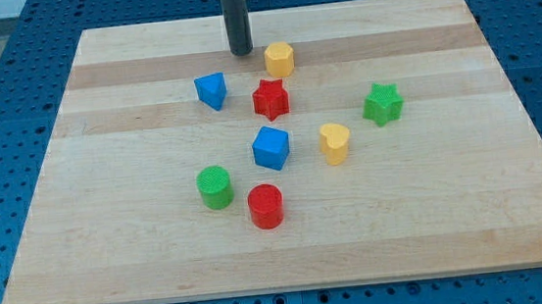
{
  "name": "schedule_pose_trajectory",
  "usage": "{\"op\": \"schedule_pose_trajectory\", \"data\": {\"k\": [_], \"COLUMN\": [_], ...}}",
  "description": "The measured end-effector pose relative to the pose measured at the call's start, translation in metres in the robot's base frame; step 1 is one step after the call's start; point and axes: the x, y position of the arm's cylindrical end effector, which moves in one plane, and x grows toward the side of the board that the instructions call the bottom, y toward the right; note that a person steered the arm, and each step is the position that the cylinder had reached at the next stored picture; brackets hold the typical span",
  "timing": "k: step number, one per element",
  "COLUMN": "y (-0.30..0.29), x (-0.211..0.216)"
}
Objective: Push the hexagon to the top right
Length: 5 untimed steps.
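The yellow hexagon block (280, 59) sits near the view's top centre of the wooden board (142, 252). My tip (241, 52) is the lower end of a dark rod; it rests on the board just to the left of the hexagon, with a small gap between them. A red star (270, 99) lies just below the hexagon. A blue block (212, 90) lies below and left of my tip.
A blue cube (271, 147) sits at the centre, a yellow heart-like block (334, 142) to its right, a green star (382, 104) further right. A green cylinder (215, 187) and a red cylinder (266, 206) lie lower down.
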Motion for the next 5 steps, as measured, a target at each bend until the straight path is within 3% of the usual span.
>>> {"op": "schedule_pose_trajectory", "data": {"k": [2, 5], "y": [0.012, 0.119], "x": [0.026, 0.030]}}
